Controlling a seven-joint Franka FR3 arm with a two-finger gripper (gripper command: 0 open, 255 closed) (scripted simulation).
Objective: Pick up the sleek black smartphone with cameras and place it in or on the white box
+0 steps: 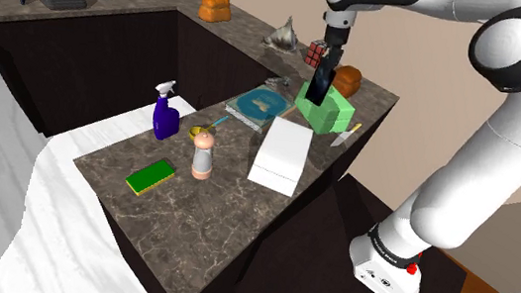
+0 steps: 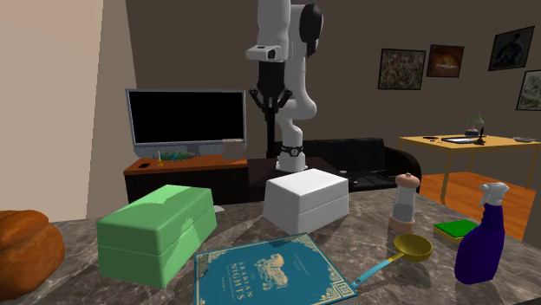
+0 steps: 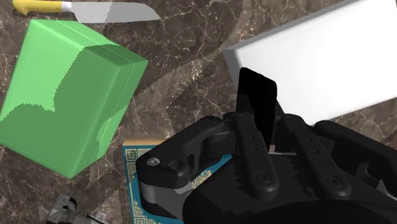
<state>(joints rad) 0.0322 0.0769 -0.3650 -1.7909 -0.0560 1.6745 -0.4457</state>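
Observation:
My gripper (image 1: 331, 56) is shut on the black smartphone (image 1: 321, 81), which hangs upright from the fingers above the counter between the green box (image 1: 328, 109) and the white box. In the wrist view the phone (image 3: 257, 95) stands clasped between the two black fingers (image 3: 250, 147), over the counter between the green box (image 3: 70, 102) and the white box (image 3: 318, 63). The white box (image 1: 283, 153) lies closed on the dark marble counter, toward the shoulder view's lower left of the gripper. Across the table, the gripper (image 2: 275, 102) hangs high behind the white box (image 2: 305, 199).
A teal book (image 1: 260, 104), blue spray bottle (image 1: 165, 113), pepper grinder (image 1: 204, 154), gold measuring cup (image 1: 198, 131) and green sponge (image 1: 151, 176) share the counter. A yellow-handled knife (image 3: 89, 9) lies beyond the green box. A Rubik's cube (image 1: 317, 52) and bread loaf (image 1: 347, 77) sit behind.

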